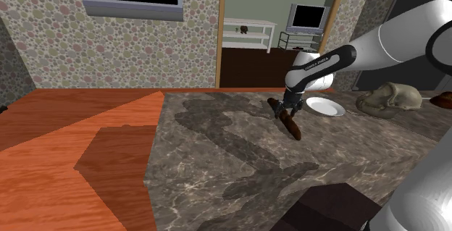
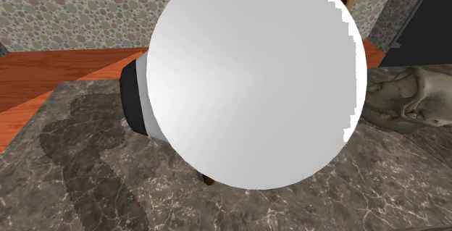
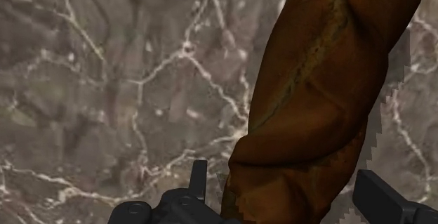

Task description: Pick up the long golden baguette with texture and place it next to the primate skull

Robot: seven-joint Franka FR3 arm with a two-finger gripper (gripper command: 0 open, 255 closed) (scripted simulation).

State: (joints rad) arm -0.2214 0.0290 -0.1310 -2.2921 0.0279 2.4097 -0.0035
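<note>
- The gripper (image 3: 279, 177) has its two black fingers (image 3: 198, 182) spread apart on either side of the baguette (image 3: 316, 96). A thin strip of worktop (image 3: 105, 82) shows between one finger and the loaf, so the fingers straddle it rather than clasp it.
- In the shoulder view the gripper (image 1: 288, 108) points down over the upper part of the baguette (image 1: 293, 127). The loaf is dark brown and runs slantwise across the marbled worktop (image 1: 217, 157), with its lower end sticking out past the fingers.
- Whether the loaf rests on the stone or hangs just above it, I cannot tell.
- A white plate (image 1: 324, 106) sits just beside the gripper, on the shoulder view's right.
- The skull (image 1: 391, 98), pale grey-beige, lies beyond the plate, well apart from the baguette.
- The arm (image 1: 377, 48) comes in from the shoulder view's right, its white forearm sloping down and leftward, the wrist bent downward.
- In the second exterior view a rounded white arm link (image 2: 253, 77) is close to the lens, with the skull (image 2: 413, 99) at that view's right.
</note>
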